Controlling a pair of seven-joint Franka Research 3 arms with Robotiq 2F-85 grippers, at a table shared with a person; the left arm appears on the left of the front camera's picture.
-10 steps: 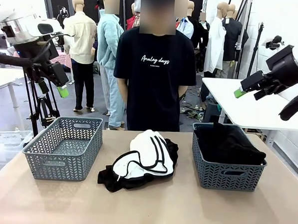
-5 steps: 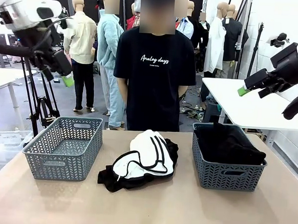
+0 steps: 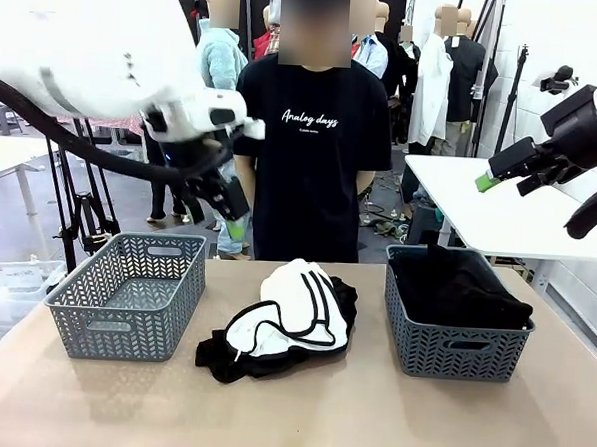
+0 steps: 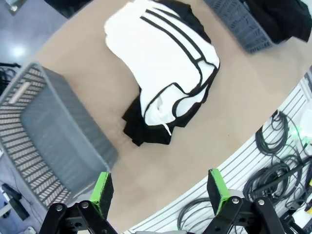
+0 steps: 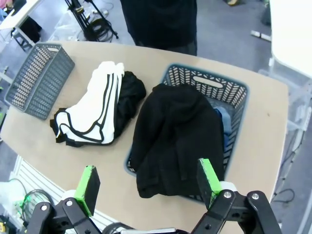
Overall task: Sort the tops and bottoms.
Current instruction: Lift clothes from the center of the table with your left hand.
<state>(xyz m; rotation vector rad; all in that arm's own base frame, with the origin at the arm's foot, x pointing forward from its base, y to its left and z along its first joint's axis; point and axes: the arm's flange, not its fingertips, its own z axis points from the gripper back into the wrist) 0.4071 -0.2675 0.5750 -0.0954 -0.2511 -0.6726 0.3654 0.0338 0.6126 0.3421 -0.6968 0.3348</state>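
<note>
The clothes pile [image 3: 288, 321] lies between the left basket [image 3: 123, 326] and the right basket [image 3: 457, 354], slanting near-left to far-right, below the spread-jawed left gripper [image 3: 234, 223], which is nearer than the equally spread right gripper [image 3: 488, 179].

Both raised, jaws wide apart.
left gripper [image 3: 229, 220] reaches toward centre, fingers angled down; right gripper [image 3: 493, 180] sits high, fingers pointing left.
</note>
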